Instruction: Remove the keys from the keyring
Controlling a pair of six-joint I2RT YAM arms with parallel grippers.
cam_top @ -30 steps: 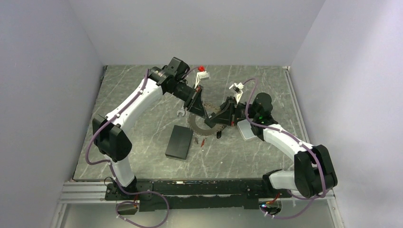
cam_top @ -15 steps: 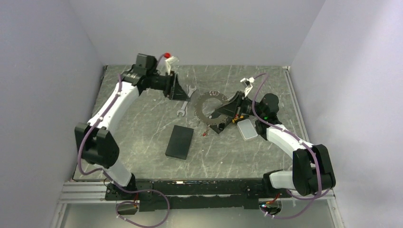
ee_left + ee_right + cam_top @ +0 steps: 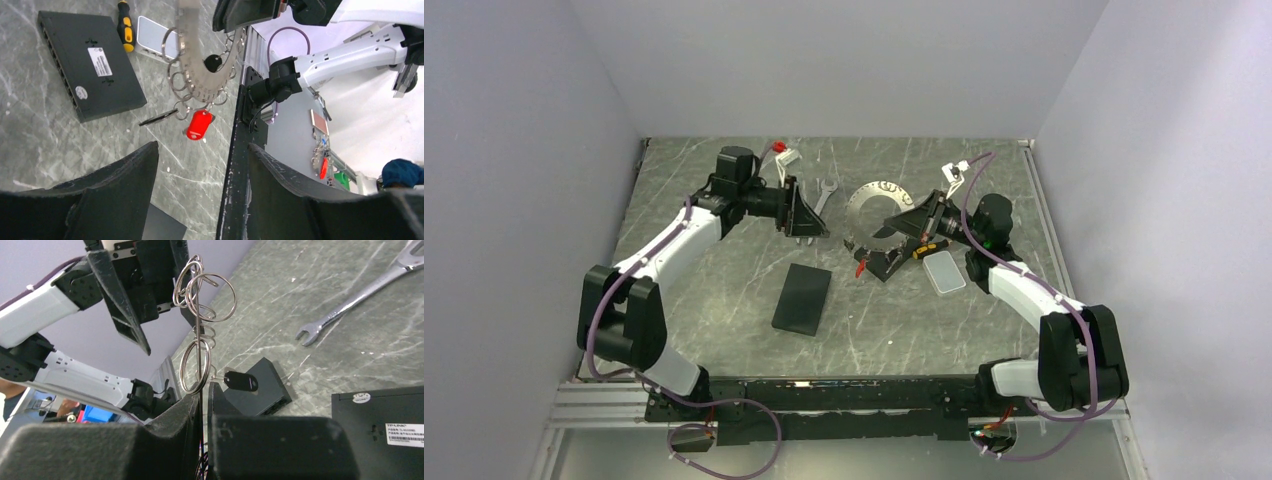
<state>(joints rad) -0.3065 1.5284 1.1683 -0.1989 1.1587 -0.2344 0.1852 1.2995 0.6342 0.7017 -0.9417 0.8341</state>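
The keyring is a flat metal ring hung with small split rings. It is lifted off the table with my right gripper shut on its edge. In the right wrist view the keyring shows edge-on between the fingers of the right gripper. From it hang a black-headed key, also seen as a black-headed key, a thin dark key and a red tag. My left gripper is left of the ring, apart from it. In its own view the left gripper is open and empty.
A black network switch lies in front of the left gripper. A silver wrench lies behind it. A white case and a yellow-handled screwdriver lie by the right arm. Another black device sits below the right gripper.
My left gripper was shut at the ring, then let go, pulled back left and opened, and has now come partway back. My right gripper carried the ring toward the back.
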